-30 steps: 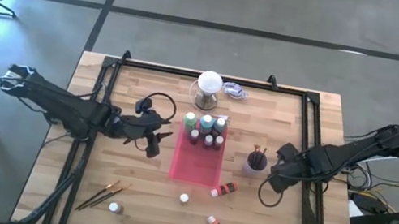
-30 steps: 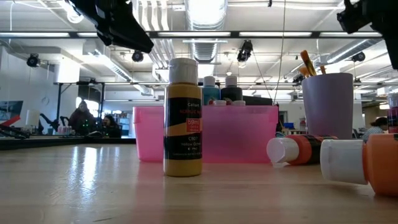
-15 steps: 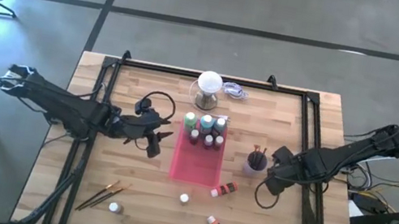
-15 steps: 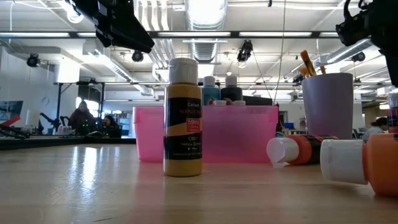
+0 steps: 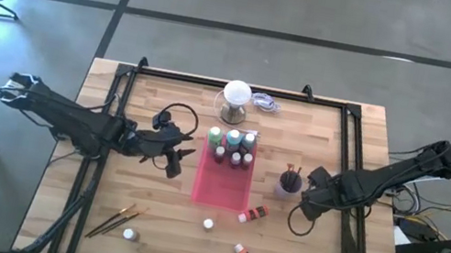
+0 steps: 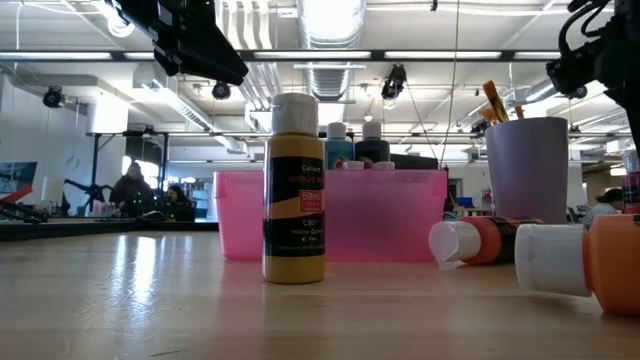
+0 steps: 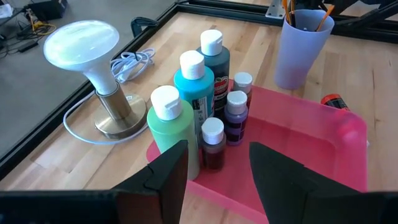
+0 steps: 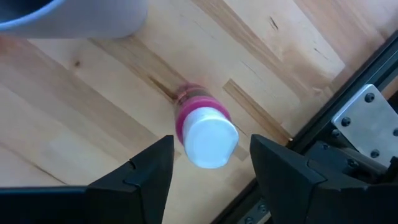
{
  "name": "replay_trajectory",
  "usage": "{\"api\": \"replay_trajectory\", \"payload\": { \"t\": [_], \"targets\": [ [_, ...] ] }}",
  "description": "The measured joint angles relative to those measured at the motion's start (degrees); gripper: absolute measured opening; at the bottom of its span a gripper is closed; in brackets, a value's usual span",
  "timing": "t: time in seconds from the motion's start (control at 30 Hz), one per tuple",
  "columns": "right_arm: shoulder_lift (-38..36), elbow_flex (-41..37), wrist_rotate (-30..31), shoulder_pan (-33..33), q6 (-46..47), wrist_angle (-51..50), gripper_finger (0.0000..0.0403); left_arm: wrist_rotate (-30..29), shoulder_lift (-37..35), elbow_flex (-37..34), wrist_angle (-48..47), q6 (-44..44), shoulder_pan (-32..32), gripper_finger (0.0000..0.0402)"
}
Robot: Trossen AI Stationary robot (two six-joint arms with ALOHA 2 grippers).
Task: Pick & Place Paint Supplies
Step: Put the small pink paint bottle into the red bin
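Right hand (image 8: 211, 177) over wooden table (image 5: 140, 186) (people seated beyond), open

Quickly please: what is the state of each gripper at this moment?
Left gripper: open, holding nothing, beside the pink tray.
Right gripper: open, holding nothing, above a pink paint bottle.

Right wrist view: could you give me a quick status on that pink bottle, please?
Right pincer open, empty, above upright pink bottle near table edge. Left pincer open, waiting beside pink tray. Nothing in the way.
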Motion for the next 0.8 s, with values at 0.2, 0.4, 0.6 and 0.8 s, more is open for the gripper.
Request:
{"api": "replay_trajectory", "payload": {
  "t": [0.2, 0.4, 0.6, 0.8],
  "targets": [
    [0.0, -0.9, 1.4, 0.0, -0.1, 1.5, 0.0194, 0.0, 0.0, 0.0, 0.0, 0.0, 0.0, 0.0177],
    [0.0, -1.3, 1.4, 0.0, -0.3, 1.8, 0.0180, 0.0, 0.0, 0.0, 0.0, 0.0, 0.0, 0.0177],
    [0.0, -1.7, 2.7, 0.0, -0.5, 2.1, 0.0168, 0.0, 0.0, 0.0, 0.0, 0.0, 0.0, 0.0177],
    [0.0, -1.8, 2.8, 0.0, -0.8, 2.3, 0.0149, 0.0, 0.0, 0.0, 0.0, 0.0, 0.0, 0.0177]
  ]
}}
